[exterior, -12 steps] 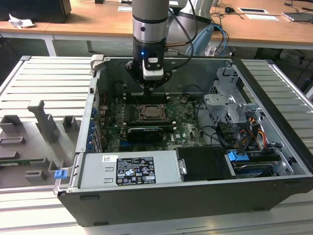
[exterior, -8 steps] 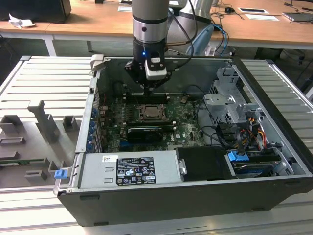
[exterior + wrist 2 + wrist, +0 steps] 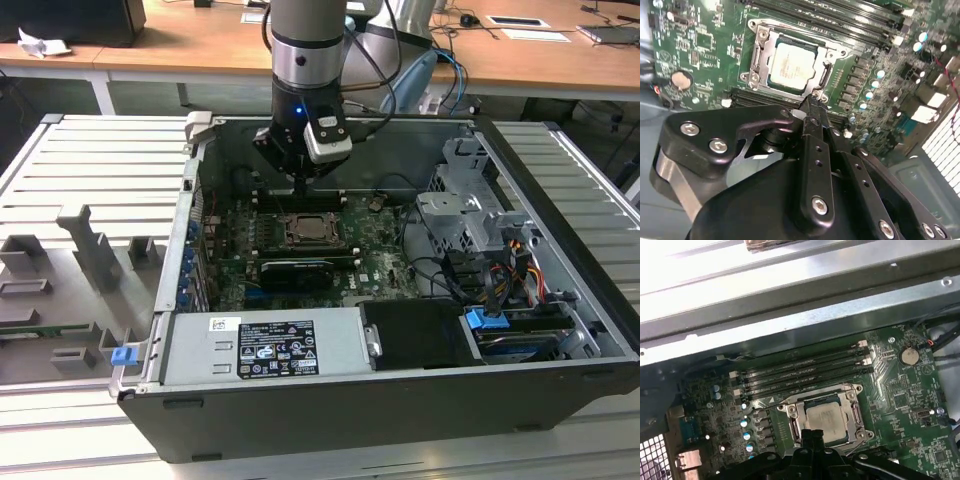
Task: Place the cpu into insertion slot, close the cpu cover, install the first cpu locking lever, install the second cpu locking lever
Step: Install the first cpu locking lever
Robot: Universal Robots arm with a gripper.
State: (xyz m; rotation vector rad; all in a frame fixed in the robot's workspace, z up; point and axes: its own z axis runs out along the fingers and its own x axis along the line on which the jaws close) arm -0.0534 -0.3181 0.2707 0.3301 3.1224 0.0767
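My arm (image 3: 305,45) pointed straight down, gripper (image 3: 302,193) pinched together empty, at the cpu's (image 3: 312,232) twelve o'clock in the exterior view.

Tan-silver cpu (image 3: 790,66) flat beneath lowered cpu cover (image 3: 759,60)

This is a robotics lab: an open computer case (image 3: 350,410) with bare motherboard (image 3: 380,265) lies on a slotted aluminium counter (image 3: 90,150), and a robot arm (image 3: 305,50) hangs its claw (image 3: 300,186) inside the case. Behind the case run wooden counters (image 3: 200,40) with papers (image 3: 540,34) and cables (image 3: 455,75); beside it sits a grey moulded fixture tray (image 3: 70,290).
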